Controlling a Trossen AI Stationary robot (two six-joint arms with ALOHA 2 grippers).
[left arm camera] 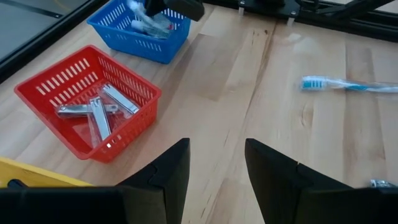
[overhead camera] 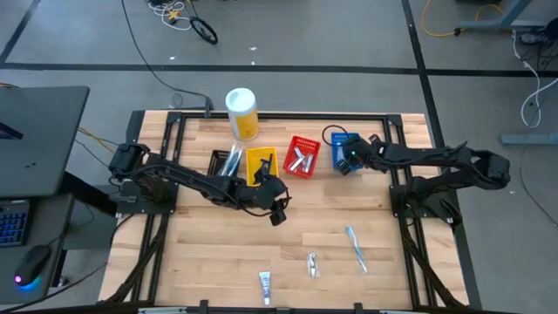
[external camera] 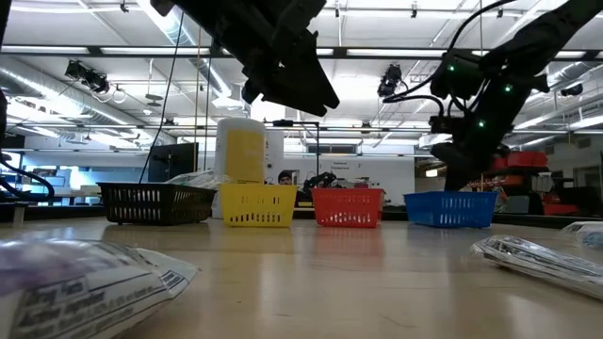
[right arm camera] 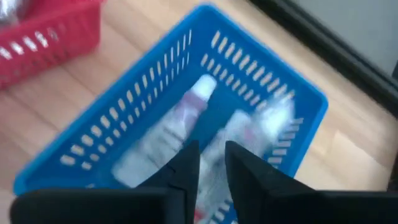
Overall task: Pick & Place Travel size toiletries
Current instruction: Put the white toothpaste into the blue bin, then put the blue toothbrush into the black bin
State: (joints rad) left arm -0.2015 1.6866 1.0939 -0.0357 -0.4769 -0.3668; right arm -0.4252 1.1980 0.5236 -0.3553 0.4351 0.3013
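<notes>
My right gripper [overhead camera: 347, 157] hangs low over the blue basket [right arm camera: 261, 81], its fingers a little apart and empty. Several pale tubes [right arm camera: 186, 118] lie in that basket. My left gripper [overhead camera: 279, 212] is open and empty above the table's middle, near the yellow basket [overhead camera: 260, 166]. A bagged toothbrush [overhead camera: 356, 247] lies flat on the table at the near right and also shows in the left wrist view [left arm camera: 348, 85]. A small silver item [overhead camera: 312, 264] and a white tube [overhead camera: 265, 286] lie near the front edge.
A black basket [overhead camera: 225, 161], the yellow basket, a red basket [left arm camera: 87, 106] holding silver pieces and the blue basket stand in a row at the back. A yellow white-lidded canister [overhead camera: 241, 113] stands behind them. Bare wood lies between the baskets and the front items.
</notes>
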